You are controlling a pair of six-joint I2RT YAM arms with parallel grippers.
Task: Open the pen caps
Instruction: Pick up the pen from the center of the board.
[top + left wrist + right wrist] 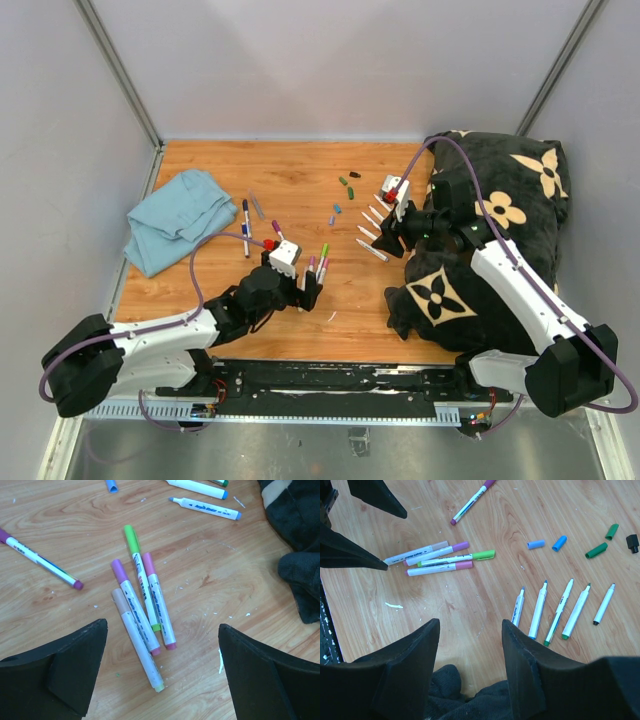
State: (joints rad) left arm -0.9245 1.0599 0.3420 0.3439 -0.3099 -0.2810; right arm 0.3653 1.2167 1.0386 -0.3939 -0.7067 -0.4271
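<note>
Four capped markers (142, 607) lie bunched on the wood, with green (130, 532), purple (118, 569), pink (148, 562) and tan (117, 596) caps. My left gripper (162, 626) is open and empty, hovering just over their near ends (310, 288). Several uncapped white markers (560, 610) lie in a row by my right gripper (471, 622), which is part open and empty above wood and dark fabric. Loose blue (536, 544), green (596, 550) and black (632, 543) caps lie beyond the row. The capped bunch also shows in the right wrist view (440, 560).
A blue cloth (180, 215) lies at the far left, with two more capped markers (245, 225) beside it. A black floral cushion (500, 230) fills the right side, and its fabric (460, 690) lies under my right gripper. Grey walls enclose the table.
</note>
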